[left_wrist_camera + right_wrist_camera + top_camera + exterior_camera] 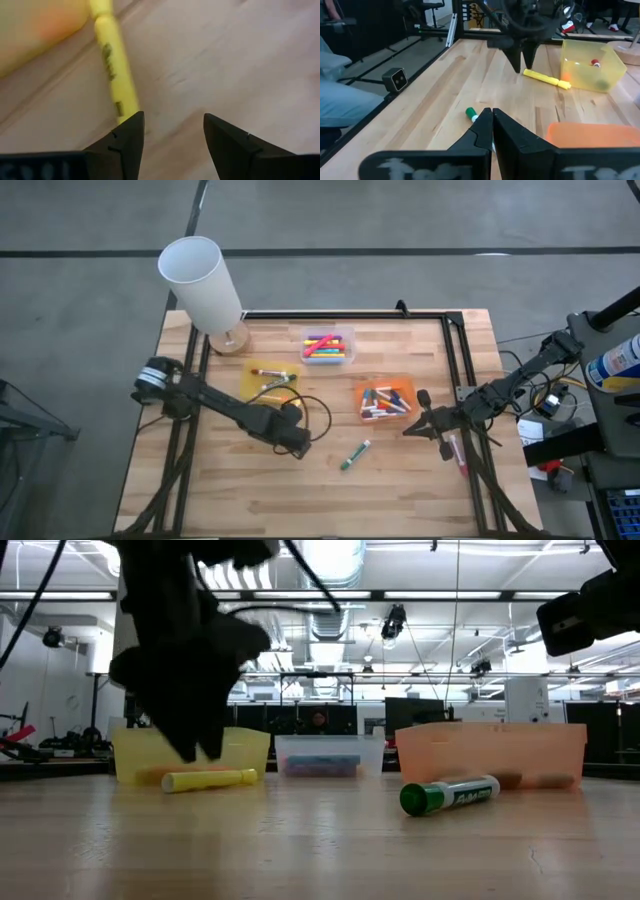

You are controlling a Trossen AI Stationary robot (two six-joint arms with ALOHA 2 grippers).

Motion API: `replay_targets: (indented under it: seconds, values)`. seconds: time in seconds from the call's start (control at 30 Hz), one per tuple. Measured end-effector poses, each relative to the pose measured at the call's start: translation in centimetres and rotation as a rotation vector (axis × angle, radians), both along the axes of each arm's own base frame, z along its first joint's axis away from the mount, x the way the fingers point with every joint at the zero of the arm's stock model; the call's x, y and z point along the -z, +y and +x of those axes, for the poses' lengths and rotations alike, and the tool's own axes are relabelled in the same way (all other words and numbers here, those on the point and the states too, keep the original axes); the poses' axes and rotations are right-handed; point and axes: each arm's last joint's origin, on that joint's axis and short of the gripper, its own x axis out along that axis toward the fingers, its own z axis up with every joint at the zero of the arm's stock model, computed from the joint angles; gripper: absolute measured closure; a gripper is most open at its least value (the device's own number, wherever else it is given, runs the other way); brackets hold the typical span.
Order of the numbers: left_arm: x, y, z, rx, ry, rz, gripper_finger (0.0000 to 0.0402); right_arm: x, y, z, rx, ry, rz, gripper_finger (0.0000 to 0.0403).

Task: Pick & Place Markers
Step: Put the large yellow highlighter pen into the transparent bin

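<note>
Three markers are left loose on the worktop [250,500], yellow marker [210,780] just beside the yellow tray [250,383] under the open left hand [172,137], green marker [354,454] near the closed right hand [425,427], pink marker by the right rail, so any could be rolled away if nudged.

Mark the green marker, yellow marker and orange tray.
green marker [450,794], low view, mid-barrel.
yellow marker [116,70], left wrist view, barrel.
orange tray [490,752], low view, front wall.
</note>
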Motion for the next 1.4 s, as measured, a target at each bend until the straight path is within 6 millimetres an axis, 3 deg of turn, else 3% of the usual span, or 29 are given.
replay_targets:
  seconds: [0.13, 0.37, 0.8, 0.93, 1.13, 1.4]
  values:
    - [-0.6, -0.3, 0.7, 0.0, 0.036, 0.008, 0.0205, 0.0, 0.0, 0.0, -0.001, -0.001, 0.001, 0.0394]
    - [-0.8, 0.1, 0.1, -0.063, 0.106, 0.104, 0.0205, 0.0, 0.0, 0.0, -0.001, -0.001, 0.001, 0.0394]
    - [2.8, 1.6, 0.6, -0.059, 0.157, 0.088, 0.0207, 0.0, 0.0, 0.0, -0.002, -0.001, 0.001, 0.0394]
    - [3.5, 1.8, 0.4, -0.071, 0.151, 0.051, 0.0236, 0.0, 0.0, 0.0, -0.004, -0.001, 0.002, 0.0394]
    - [3.2, 1.4, 0.9, -0.058, 0.096, 0.011, 0.0348, 0.0, 0.0, 0.0, -0.003, -0.001, 0.001, 0.0394]
    - [1.0, -0.2, 3.0, 0.03, -0.071, -0.05, 0.0354, 0.0, 0.0, 0.0, -0.003, -0.001, 0.002, 0.0394]
